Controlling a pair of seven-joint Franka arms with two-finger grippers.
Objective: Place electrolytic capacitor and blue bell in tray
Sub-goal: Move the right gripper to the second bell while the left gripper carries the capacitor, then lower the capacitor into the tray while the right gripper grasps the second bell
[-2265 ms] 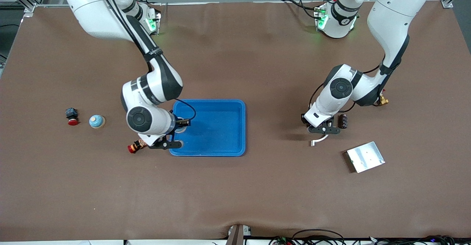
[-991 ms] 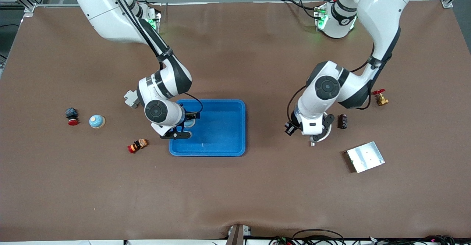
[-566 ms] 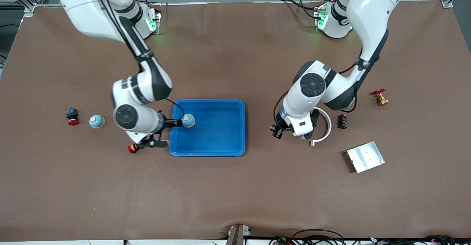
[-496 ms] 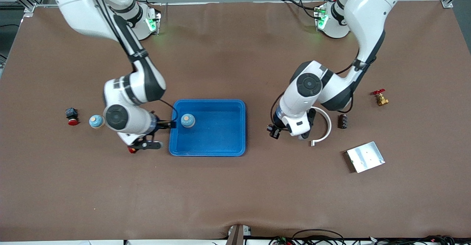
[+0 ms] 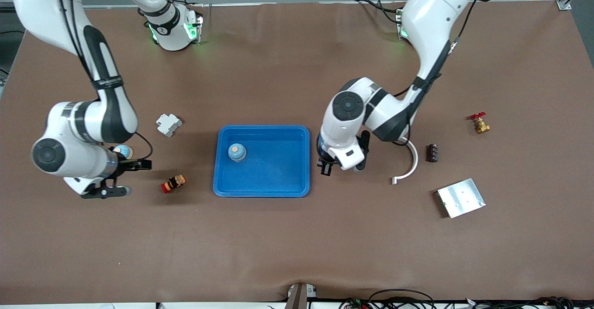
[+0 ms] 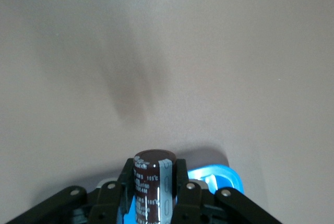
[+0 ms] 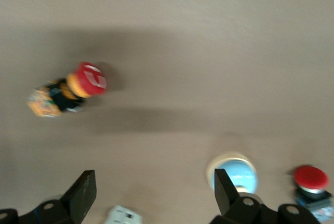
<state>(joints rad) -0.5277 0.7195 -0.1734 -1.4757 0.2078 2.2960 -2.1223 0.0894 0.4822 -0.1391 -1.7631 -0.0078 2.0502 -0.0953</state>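
The blue tray [image 5: 274, 170] lies mid-table with one blue bell [image 5: 236, 152] standing inside it. A second blue bell [image 5: 124, 151] [image 7: 236, 175] stands on the table toward the right arm's end. My right gripper [image 5: 120, 178] [image 7: 155, 198] hangs open and empty over the table beside that bell. My left gripper [image 5: 341, 164] [image 6: 153, 174] is shut on a dark brown electrolytic capacitor [image 6: 153, 185], held upright. It hovers just outside the tray's rim [image 6: 219, 176], at the end toward the left arm.
A red-and-orange button [image 5: 173, 183] [image 7: 68, 91] and a white block [image 5: 168, 124] lie between the right gripper and the tray. A red-capped switch [image 7: 311, 180] stands beside the outer bell. Toward the left arm's end lie a white curved piece [image 5: 415, 153], a small dark part [image 5: 432, 152], a silver plate [image 5: 461, 197] and a brass valve [image 5: 480, 123].
The right gripper let go of a bell in the tray and swung away toward its end of the table. The left arm carried the capacitor closer to the tray.
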